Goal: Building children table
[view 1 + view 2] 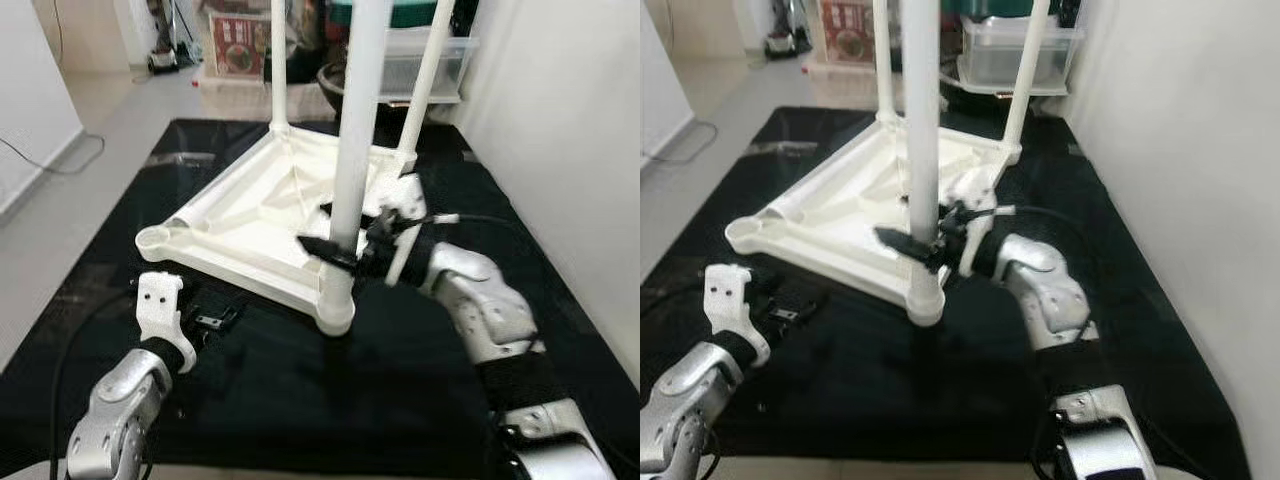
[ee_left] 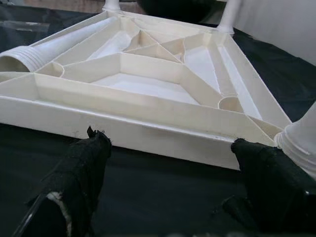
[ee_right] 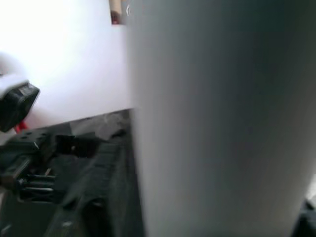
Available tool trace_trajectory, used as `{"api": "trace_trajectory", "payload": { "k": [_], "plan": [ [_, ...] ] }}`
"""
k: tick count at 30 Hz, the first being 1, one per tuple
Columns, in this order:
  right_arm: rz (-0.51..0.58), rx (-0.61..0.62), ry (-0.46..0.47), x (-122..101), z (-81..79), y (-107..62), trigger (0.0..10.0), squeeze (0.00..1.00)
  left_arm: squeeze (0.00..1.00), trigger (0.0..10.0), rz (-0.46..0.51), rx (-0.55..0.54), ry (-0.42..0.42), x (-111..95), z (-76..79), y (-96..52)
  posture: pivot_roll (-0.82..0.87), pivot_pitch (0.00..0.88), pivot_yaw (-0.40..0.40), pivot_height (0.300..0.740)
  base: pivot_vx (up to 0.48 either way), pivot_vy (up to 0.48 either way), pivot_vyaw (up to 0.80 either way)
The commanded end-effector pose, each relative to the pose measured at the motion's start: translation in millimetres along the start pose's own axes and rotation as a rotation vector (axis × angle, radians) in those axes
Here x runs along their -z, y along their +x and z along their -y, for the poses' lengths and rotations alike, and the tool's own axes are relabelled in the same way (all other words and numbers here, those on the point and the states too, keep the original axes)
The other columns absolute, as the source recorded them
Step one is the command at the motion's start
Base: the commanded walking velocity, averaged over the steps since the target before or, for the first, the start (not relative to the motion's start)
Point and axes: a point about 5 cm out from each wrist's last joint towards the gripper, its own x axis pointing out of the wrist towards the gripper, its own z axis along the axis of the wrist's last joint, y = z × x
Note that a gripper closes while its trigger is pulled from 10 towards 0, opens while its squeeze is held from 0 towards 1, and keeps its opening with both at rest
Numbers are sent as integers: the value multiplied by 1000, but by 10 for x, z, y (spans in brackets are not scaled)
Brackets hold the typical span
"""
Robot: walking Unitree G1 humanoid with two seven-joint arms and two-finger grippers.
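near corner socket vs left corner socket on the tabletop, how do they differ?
The near corner socket has a white leg standing upright in it; the left corner socket is an open ring with no leg. The right gripper is open around the leg just above the near one; the open left gripper faces the tabletop edge near the left one. Both are round, white, moulded corners.

Silver arms, black-fingered claws (image 1: 345,245)

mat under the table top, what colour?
Black; the flat floor mat under the upturned white plastic table top shows best in the left eye view.
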Motion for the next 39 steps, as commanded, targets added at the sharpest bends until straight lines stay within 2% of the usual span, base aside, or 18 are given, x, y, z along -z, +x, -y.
{"api": "trace_trajectory", "payload": {
  "k": [1,2,3,4,8,9,11,12,13,16,17,18,27,28,30,31,34,39],
  "plan": [
    [-116,597,61,226,328,129,0,0,0,10000,-4,-12,3,27,-1,-49,79,0,-84,740,0,0,0],
    [-168,960,137,344,489,-41,0,0,0,10000,-3,-18,3,27,-1,-69,88,0,-88,740,0,0,0],
    [-168,960,137,344,489,-41,0,0,0,10000,-3,-18,3,27,-1,-69,88,0,-88,740,0,0,0],
    [-227,1210,180,456,552,-240,0,0,0,10000,-2,-22,4,26,-1,-82,88,0,-88,740,0,0,0],
    [-220,1338,187,552,397,-561,0,0,0,10000,-5,-25,6,29,-7,-100,103,0,-85,740,0,0,0],
    [-162,1233,191,511,252,-606,3333,0,0,10000,-7,-25,6,27,-15,-99,98,0,-79,740,0,0,0],
    [-119,1147,194,466,142,-617,3333,0,0,10000,-8,-25,7,22,-25,-100,86,0,-72,740,0,0,0],
    [-14,1020,140,333,47,-571,10000,0,0,10000,-8,-22,7,16,-34,-94,72,0,-63,740,0,0,0],
    [97,842,138,170,-26,-495,10000,1000,0,10000,-7,-18,4,8,-38,-79,62,0,-58,740,0,0,0],
    [191,504,166,-26,-156,-364,10000,1000,0,10000,-6,-11,1,1,-34,-48,64,0,-62,740,0,0,0],
    [204,337,152,-123,-212,-282,10000,384,0,10000,-5,-10,0,-1,-26,-31,70,0,-66,740,0,0,0],
    [177,115,122,-217,-267,-191,10000,0,0,10000,-3,-10,0,-1,-15,-10,71,0,-67,740,0,0,0],
    [86,-172,70,-110,-306,-15,10000,0,0,10000,7,-8,-5,2,-5,-28,75,0,-81,740,0,0,0],
    [54,-149,86,-15,-297,55,3020,0,0,10000,11,-10,-7,1,2,-31,75,0,-85,740,0,0,0],
    [40,-131,99,40,-294,89,3020,0,0,10000,13,-11,-8,0,7,-32,75,0,-85,740,0,0,0],
    [-10,41,100,131,-195,166,0,0,0,10000,16,-13,-9,-2,7,-41,65,0,-81,740,0,0,0],
    [-201,928,175,436,325,-97,0,0,0,10000,20,-15,-13,-5,-2,-73,43,0,-63,740,0,0,0],
    [-277,1351,155,627,379,-781,0,0,0,10000,16,-6,-14,-14,0,-67,36,0,-55,740,0,0,0]
  ]
}}
